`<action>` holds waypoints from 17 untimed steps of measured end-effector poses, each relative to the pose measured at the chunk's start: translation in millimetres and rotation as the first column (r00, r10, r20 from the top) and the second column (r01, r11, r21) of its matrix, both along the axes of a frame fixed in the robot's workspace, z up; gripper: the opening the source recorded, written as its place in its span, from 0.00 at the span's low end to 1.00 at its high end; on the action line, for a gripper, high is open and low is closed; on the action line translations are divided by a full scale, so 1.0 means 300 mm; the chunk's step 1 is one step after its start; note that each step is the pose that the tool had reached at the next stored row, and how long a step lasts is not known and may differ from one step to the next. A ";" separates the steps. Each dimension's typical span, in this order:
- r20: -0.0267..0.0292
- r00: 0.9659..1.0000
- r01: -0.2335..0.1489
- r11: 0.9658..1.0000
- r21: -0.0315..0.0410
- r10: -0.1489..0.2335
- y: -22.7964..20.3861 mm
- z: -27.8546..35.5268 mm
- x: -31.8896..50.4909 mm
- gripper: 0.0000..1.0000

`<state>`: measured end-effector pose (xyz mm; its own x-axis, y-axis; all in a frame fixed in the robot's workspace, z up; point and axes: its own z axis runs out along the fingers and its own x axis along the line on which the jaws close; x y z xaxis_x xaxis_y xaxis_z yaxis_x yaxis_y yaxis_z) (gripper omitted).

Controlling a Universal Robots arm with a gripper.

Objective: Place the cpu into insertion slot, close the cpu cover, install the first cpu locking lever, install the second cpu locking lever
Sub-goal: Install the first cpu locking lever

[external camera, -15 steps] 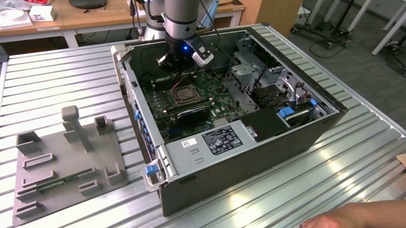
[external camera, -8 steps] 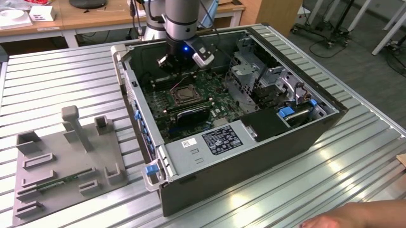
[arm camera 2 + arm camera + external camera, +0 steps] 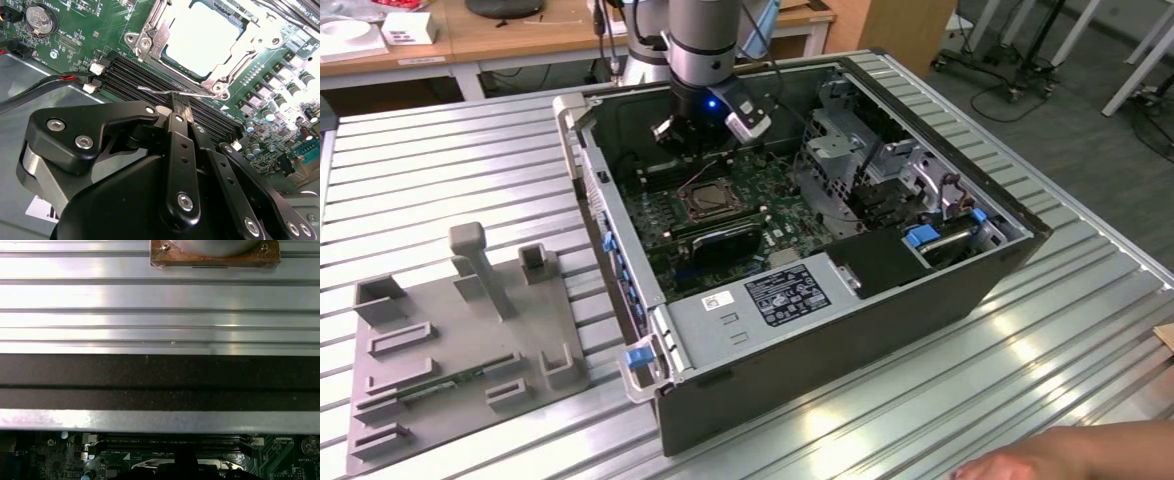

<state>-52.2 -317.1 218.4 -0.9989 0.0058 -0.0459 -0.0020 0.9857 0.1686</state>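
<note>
Black hand (image 3: pixel 181 102) is closed, tips at thin silvery wire lever (image 3: pixel 155 90); silvery-grey square cpu (image 3: pixel 200 37) is seated under lowered silvery frame cpu cover (image 3: pixel 239 62).

A smooth silver-grey cylindrical arm (image 3: pixel 700 35) ends at the wrist in a darker collar, where a small blue light (image 3: pixel 708 103) glows. A pale grey boxy camera housing (image 3: pixel 750 122) is fixed to one side of that wrist. In the second wrist view, the matte black metal gripper (image 3: pixel 181 107) is all linkage. It has broad rounded plates with bevelled edges, and slim flat bars that lead to two narrow black fingers (image 3: pixel 176 131). Round silver screw heads (image 3: pixel 83 142) mark each pivot, and they sit in pairs on the wider plates. A band of brushed grey metal (image 3: pixel 25 162) shows between the black plates.
</note>
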 end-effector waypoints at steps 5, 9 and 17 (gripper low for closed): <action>0.000 1.000 0.000 1.000 0.000 0.000 0.000 -0.002 0.000 0.10; 0.000 1.000 0.000 1.000 0.000 0.000 0.000 -0.009 0.000 0.10; 0.000 1.000 0.000 1.000 0.000 0.000 0.000 -0.022 0.001 0.10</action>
<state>-51.9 -317.1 211.7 -0.9989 0.0058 -0.0459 -0.0020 0.9857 0.1687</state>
